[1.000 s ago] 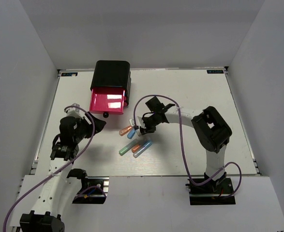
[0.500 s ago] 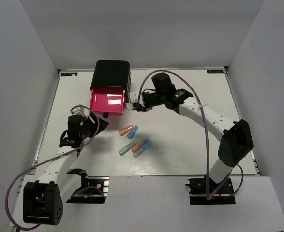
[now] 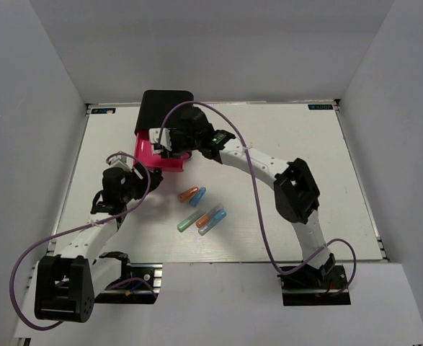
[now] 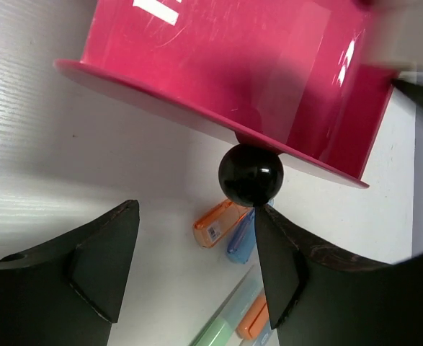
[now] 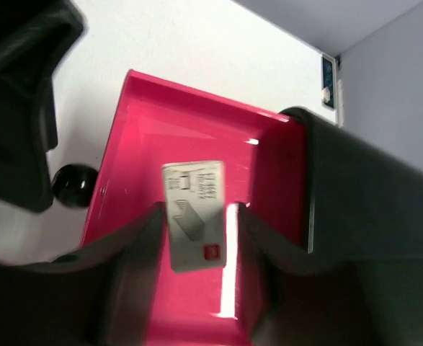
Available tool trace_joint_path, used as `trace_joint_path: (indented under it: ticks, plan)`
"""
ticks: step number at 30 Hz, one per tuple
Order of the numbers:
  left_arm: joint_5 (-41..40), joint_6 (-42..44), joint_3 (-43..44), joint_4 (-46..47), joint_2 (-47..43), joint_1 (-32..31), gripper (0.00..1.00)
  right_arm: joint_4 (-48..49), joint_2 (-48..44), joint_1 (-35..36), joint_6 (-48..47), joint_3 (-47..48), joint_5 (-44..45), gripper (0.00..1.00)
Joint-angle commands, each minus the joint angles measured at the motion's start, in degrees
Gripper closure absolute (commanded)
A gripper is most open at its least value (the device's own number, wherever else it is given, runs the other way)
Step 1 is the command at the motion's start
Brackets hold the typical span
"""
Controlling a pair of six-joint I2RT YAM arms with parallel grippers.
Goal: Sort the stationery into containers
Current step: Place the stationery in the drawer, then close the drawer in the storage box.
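The bottom pink drawer [image 3: 152, 153] is pulled out of the black box [image 3: 166, 108]. My right gripper [image 3: 165, 145] hangs over it. In the right wrist view its jaws [image 5: 198, 215] stand apart over the drawer [image 5: 197, 108], with the white block [image 5: 193, 191] between them and a gap on its right side. My left gripper [image 3: 139, 179] is open in front of the drawer, its right finger beside the black knob [image 4: 251, 174]. On the table lie an orange capsule [image 3: 188, 194], a blue one [image 3: 197, 196], a green one [image 3: 189, 220], another orange [image 3: 207, 218] and a bluish clear one [image 3: 215, 220].
The right arm's forearm and purple cable arc over the table's middle, above the capsules. White walls close in the table on the left, back and right. The left wrist view also shows the orange capsule [image 4: 218, 223] and blue capsule [image 4: 241, 238] beyond the knob.
My right arm swung from the capsules up and left to over the open drawer, carrying the white block. My left gripper shifted slightly toward the knob.
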Motion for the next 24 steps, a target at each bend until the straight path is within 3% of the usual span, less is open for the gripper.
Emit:
trace_joint_path:
  ticks: [1, 3, 9, 11, 20, 24]
  plan:
    - [-0.4, 0.9, 1.4, 4.5, 0.5, -0.1, 0.25, 2.8, 0.1, -0.2, 2.5, 4.4, 3.7, 0.43]
    - [-0.4, 0.9, 2.1, 5.8, 1.4, -0.1, 0.25, 3.7, -1.1, -0.2, 3.3, 3.4, 4.3, 0.36]
    - [-0.4, 2.0, 3.9, 8.6, 6.0, -0.1, 0.27, 9.2, -10.1, -1.5, 10.0, -4.0, 6.5, 0.3]
    - [-0.4, 2.0, 5.4, 9.3, 7.5, -0.1, 0.28, 11.7, -15.6, -2.2, 11.7, -12.2, 7.9, 0.28]
    - [0.3, 2.6, 9.8, 10.4, 9.8, -0.1, 0.4, 13.1, -32.5, -6.6, 14.5, -30.9, 10.6, 0.34]
    - [0.8, 2.0, 10.3, 10.9, 8.7, -0.1, 0.38, 13.1, -36.8, -8.6, 14.7, -37.5, 10.5, 0.34]
